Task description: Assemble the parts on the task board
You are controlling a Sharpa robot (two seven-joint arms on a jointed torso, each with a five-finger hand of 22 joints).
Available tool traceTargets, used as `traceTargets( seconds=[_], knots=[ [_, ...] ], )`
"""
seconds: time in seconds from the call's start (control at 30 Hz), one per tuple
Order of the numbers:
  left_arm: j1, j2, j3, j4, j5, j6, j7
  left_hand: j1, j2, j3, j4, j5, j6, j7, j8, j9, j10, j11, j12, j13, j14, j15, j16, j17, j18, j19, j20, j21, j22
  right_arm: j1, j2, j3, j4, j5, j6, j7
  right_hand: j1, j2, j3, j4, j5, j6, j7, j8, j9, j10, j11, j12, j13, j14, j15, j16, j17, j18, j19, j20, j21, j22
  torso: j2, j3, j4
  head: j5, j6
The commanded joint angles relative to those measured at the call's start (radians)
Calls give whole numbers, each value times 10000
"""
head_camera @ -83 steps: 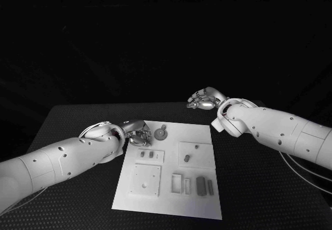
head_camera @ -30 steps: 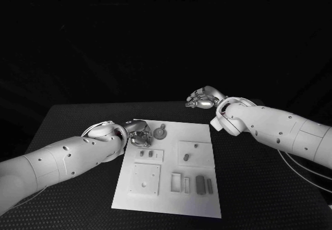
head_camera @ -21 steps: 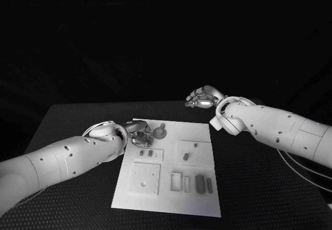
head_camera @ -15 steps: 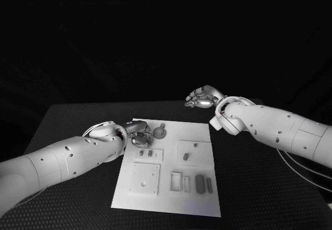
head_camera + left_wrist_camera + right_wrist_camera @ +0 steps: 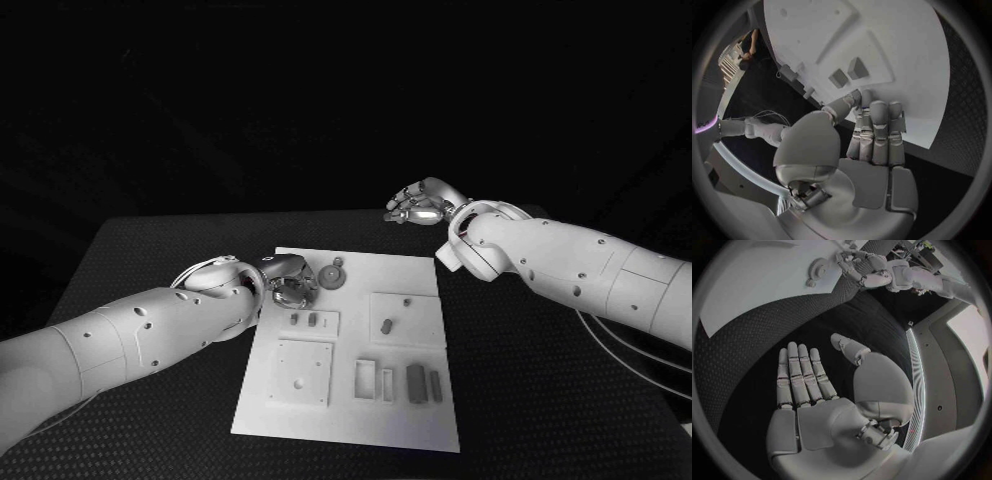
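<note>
The white task board (image 5: 418,420) lies mid-table. A round toothed part (image 5: 333,275) sits near its far left corner, and my left hand (image 5: 289,279) hovers right beside it. That hand (image 5: 873,135) is curled with bent fingers over the board's edge (image 5: 898,45), holding nothing, its fingertips near two small parts (image 5: 848,74). My right hand (image 5: 421,203) is raised beyond the board's far right corner. Its palm (image 5: 811,390) is open, fingers straight, nothing in it. Beyond it lie the board (image 5: 754,290), the toothed part (image 5: 819,271) and my left hand (image 5: 861,267).
On the board are a small inset with two short pieces (image 5: 304,320), a square plate with one peg (image 5: 387,326), a larger square plate (image 5: 300,372) and several long bars (image 5: 417,383) near the front. Black matting (image 5: 548,400) surrounds the board.
My right hand's fingers have stayed as they were. My left hand has edged slightly toward the toothed part. The board's parts have not moved.
</note>
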Motion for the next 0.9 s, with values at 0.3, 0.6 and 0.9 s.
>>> traceTargets(
  seconds=[0.3,0.6,0.9],
  knots=[
    [-57,31,-29,-8,251,419,-302,84,-351,-3,-9,-54,-1119,81,-573,-331,-72,90,-58,41,-133,44,102,-33,-156,-155,-515,71,195,-4,6,4,2,7,107,104,53,-39,-71,-23,55,-60,79,-31,-24,55,27,-66,-24,63,9,-48,-28,-96,1,30,-63,16,-4,-6,2,-2,14],
    [-57,10,-27,-72,252,386,-426,118,-450,-134,-10,-103,-1593,-26,-748,-426,-122,90,-71,66,-158,44,233,-6,-159,-174,-517,107,195,-4,-2,4,-1,8,107,109,54,-44,-76,-22,55,-64,81,-32,-30,53,30,-75,-27,59,12,-53,-35,-98,-3,31,-74,19,1,-3,5,-11,5],
    [-56,-50,-24,-183,134,525,-550,178,-478,-170,-9,-119,-1726,-35,-758,-439,-76,68,-17,109,-172,25,305,3,-161,-188,-524,124,194,-4,-19,4,2,8,98,111,55,-43,-80,-19,58,-65,83,-30,-35,55,31,-81,-28,59,13,-56,-39,-99,-3,32,-82,23,-2,-7,6,-18,12]
  ],
)
